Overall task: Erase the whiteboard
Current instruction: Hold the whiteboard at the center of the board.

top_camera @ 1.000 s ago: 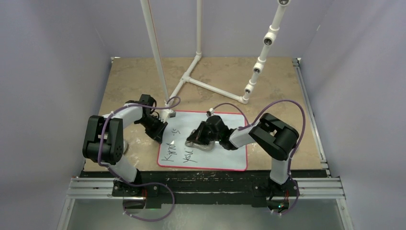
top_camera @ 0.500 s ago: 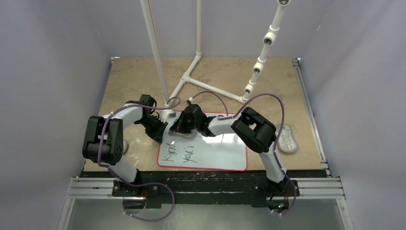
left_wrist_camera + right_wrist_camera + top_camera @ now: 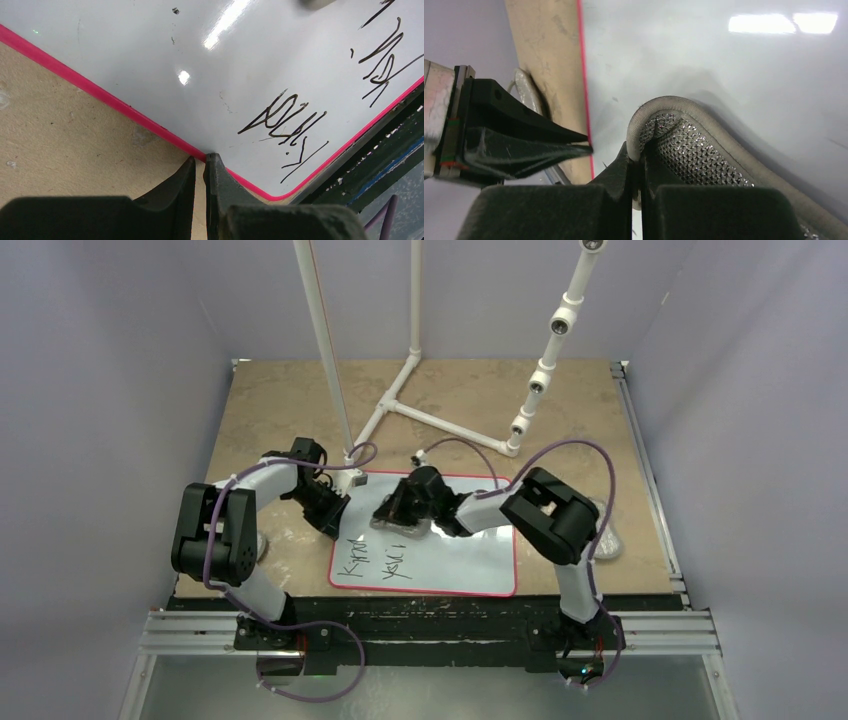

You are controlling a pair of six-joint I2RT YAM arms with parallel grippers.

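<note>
The whiteboard (image 3: 460, 555) lies flat at the near middle of the table, glossy white with a thin red border. Black handwriting (image 3: 352, 558) fills its near left corner, also in the left wrist view (image 3: 285, 120). My right gripper (image 3: 405, 512) is shut on a grey-silver mesh pad (image 3: 694, 145), which rests on the board's far left part (image 3: 724, 65). My left gripper (image 3: 200, 160) is shut on the board's thin edge. Its tips touch the red border of the board's left edge (image 3: 150, 120). Its dark fingers (image 3: 524, 145) show beside the pad in the right wrist view.
A white pipe frame (image 3: 430, 420) lies behind the board, with an upright pole footed near its far left corner (image 3: 355, 478). A jointed white pipe (image 3: 545, 370) rises at the back right. Another silvery pad (image 3: 608, 540) lies right of the board, partly behind my right arm.
My right gripper carried the pad from the board's middle toward its far left corner, then a little back to the right. The left arm has not moved.
</note>
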